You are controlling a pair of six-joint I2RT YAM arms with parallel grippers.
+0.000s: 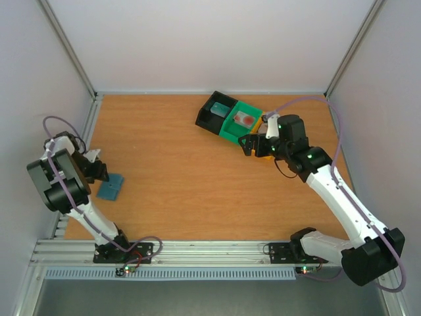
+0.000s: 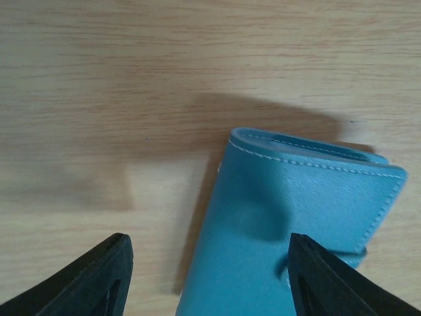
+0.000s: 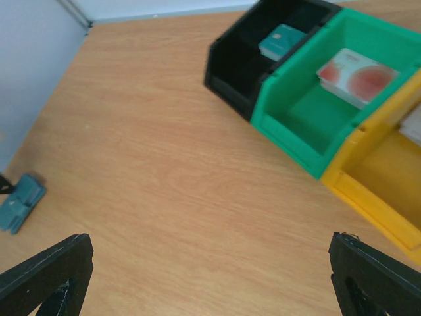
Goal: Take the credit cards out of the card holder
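Observation:
The light blue card holder lies closed on the wooden table at the far left, also small in the right wrist view. My left gripper hovers right over it. In the left wrist view the holder fills the space toward the right fingertip, while the left gripper stands open with bare wood between the left finger and the holder's edge. A pale teal box rests in the black bin and a red-and-white box in the green bin. My right gripper is open and holds nothing.
Black bin, green bin and yellow bin stand in a row at the back right, next to my right gripper. White walls enclose the table on three sides.

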